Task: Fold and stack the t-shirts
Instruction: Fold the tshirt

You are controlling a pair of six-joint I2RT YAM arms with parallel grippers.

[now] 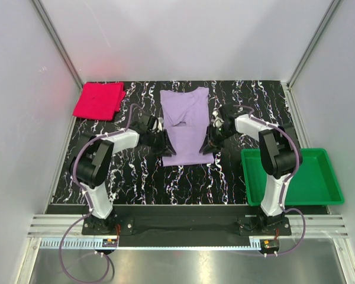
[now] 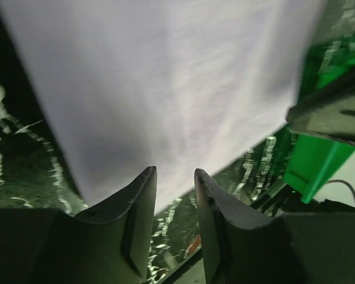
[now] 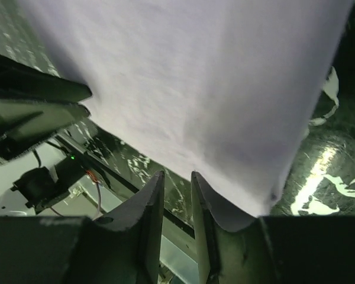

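The lavender-purple t-shirt [image 1: 186, 125] lies flat in the middle of the table, sleeves folded in, forming a long strip. The pink-red t-shirt [image 1: 99, 100] lies as a folded square at the back left. My left gripper [image 1: 159, 142] is low at the lavender shirt's left edge near the hem. In the left wrist view its jaws [image 2: 174, 173] stand slightly apart with the cloth [image 2: 165, 89] edge and table showing between them. My right gripper [image 1: 212, 139] is at the shirt's right edge. Its jaws [image 3: 177, 174] are narrowly apart, with cloth [image 3: 195, 77] lying beyond the fingers.
A green plastic tray [image 1: 293, 176] sits at the front right, beside the right arm's base; it also shows in the left wrist view [image 2: 319, 160]. White walls enclose the black marbled table [image 1: 124, 177] on three sides.
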